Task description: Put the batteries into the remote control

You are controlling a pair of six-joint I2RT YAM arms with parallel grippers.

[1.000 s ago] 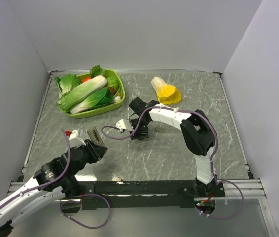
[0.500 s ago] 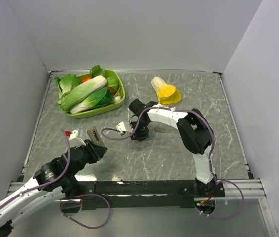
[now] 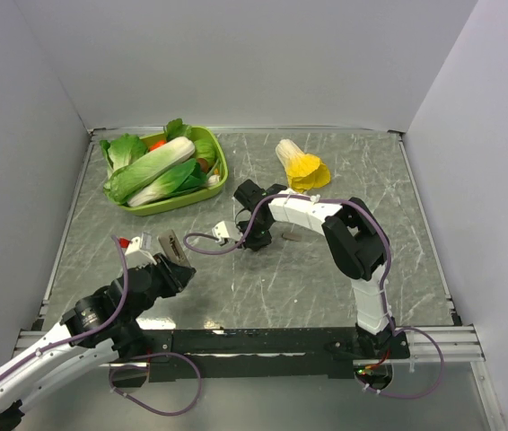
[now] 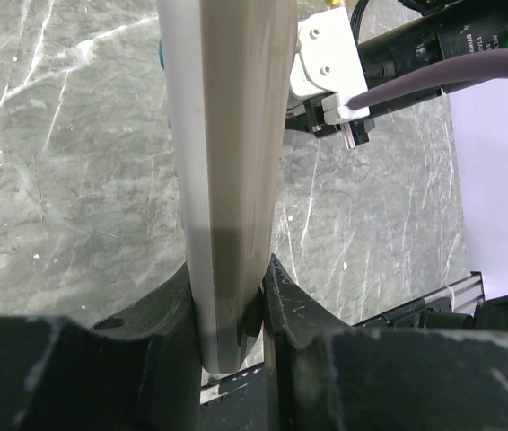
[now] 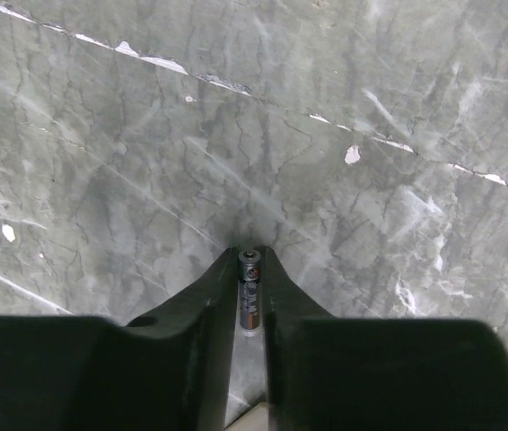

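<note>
The remote control (image 4: 227,135), a slim white and grey-beige bar, stands edge-on between the fingers of my left gripper (image 4: 229,269), which is shut on its lower end. From above, the remote (image 3: 166,244) sticks out of the left gripper (image 3: 171,262) at the near left. My right gripper (image 5: 250,256) points down at the marble table, shut on one battery (image 5: 249,305), a thin dark cylinder lying lengthwise between the fingertips. In the top view the right gripper (image 3: 258,241) is at the table's middle. A small grey-beige piece (image 3: 288,238), maybe the remote's battery cover, lies just right of it.
A green tray (image 3: 223,171) of toy leafy vegetables sits at the back left. A yellow-and-white toy cabbage (image 3: 301,163) lies behind the right gripper. Grey walls close in three sides. The right arm's wrist (image 4: 326,63) shows beyond the remote.
The right gripper's jaws have closed from wide apart onto the battery, and its wrist has shifted slightly. The left arm and the remote have not moved.
</note>
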